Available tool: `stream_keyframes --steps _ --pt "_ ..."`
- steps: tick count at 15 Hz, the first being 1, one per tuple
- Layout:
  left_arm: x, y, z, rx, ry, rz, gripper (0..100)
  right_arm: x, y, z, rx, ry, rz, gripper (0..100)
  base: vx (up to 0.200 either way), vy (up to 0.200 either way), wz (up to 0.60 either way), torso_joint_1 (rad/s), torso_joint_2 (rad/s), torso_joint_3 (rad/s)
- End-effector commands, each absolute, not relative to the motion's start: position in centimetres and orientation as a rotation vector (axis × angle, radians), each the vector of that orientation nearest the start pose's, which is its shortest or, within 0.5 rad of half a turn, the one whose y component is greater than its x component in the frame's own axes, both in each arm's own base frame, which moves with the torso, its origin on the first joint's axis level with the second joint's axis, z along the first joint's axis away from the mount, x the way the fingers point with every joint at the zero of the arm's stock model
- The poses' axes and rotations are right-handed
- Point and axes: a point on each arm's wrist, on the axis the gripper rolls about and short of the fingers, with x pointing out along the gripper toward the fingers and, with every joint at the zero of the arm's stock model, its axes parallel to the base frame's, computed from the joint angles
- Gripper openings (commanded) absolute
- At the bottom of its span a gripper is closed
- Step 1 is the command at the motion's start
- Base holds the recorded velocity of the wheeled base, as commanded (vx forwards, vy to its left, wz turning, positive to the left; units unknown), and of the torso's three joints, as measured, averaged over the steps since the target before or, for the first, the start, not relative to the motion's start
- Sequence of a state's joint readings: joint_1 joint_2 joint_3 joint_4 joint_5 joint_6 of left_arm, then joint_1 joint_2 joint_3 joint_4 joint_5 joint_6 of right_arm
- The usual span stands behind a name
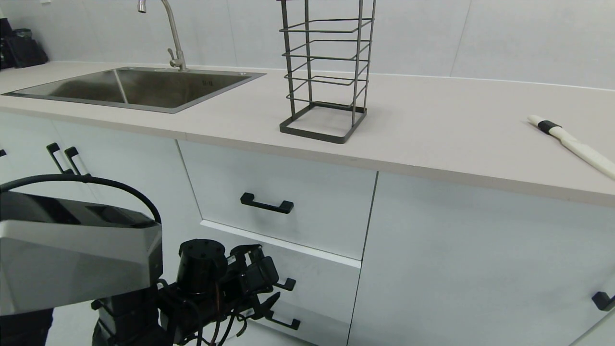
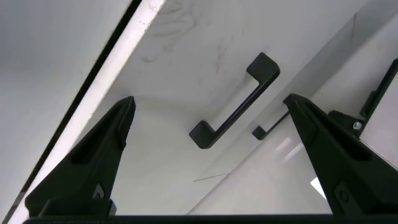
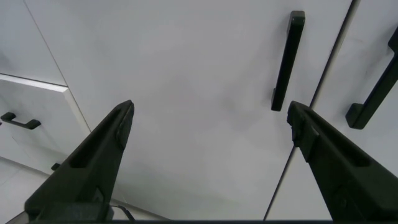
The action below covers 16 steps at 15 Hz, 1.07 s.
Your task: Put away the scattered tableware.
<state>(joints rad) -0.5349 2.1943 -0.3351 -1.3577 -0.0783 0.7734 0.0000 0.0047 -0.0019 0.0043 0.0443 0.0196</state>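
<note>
A white utensil with a black band (image 1: 571, 143) lies flat on the countertop (image 1: 432, 125) at the far right. A tall black wire rack (image 1: 326, 72) stands upright at the counter's middle, with nothing in it. My left gripper (image 1: 269, 284) hangs low in front of the lower drawers, well below the counter. In the left wrist view it (image 2: 210, 102) is open, and a black drawer handle (image 2: 235, 102) lies beyond the gap, untouched. My right gripper (image 3: 210, 109) is open too, holding nothing, and faces a white cabinet door with a vertical black handle (image 3: 286, 59).
A steel sink (image 1: 134, 86) with a tall tap (image 1: 173, 33) is set into the counter at the left. White drawers and doors with black handles (image 1: 266, 203) run below the counter edge. A wall closes the counter's back.
</note>
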Motion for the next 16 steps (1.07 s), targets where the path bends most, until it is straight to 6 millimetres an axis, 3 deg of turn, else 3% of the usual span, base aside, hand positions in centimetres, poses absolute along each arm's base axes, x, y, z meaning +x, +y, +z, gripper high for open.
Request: stream_keyframes --steps 1,5,8,9,13,16 --pt "24.9 -14.9 0.5 0.847 0.232 -0.766 100 -2.2 0.1 7.6 0.02 0.01 0.044 100 0.0 0.0 0.0 0.0 0.0 0.0" --pt "23.4 -14.8 2.5 0.847 0.173 -0.776 100 -2.3 0.1 7.6 0.02 0.008 0.044 100 0.0 0.0 0.0 0.0 0.0 0.0" --pt "18.8 -15.6 5.9 0.878 0.023 -0.895 100 -2.2 0.1 7.6 0.02 0.01 0.044 100 0.0 0.0 0.0 0.0 0.0 0.0" --pt "17.2 -16.4 7.8 0.855 -0.076 -0.931 100 -2.3 0.1 7.6 0.02 0.008 0.044 100 0.0 0.0 0.0 0.0 0.0 0.0" --pt "17.9 -17.1 14.1 0.786 -0.269 -0.838 100 -2.3 0.1 7.6 0.02 0.008 0.044 100 0.0 0.0 0.0 0.0 0.0 0.0" --pt "17.2 -15.0 17.9 0.727 -0.269 -0.796 100 -2.2 0.1 7.6 0.02 0.01 0.044 100 0.0 0.0 0.0 0.0 0.0 0.0"
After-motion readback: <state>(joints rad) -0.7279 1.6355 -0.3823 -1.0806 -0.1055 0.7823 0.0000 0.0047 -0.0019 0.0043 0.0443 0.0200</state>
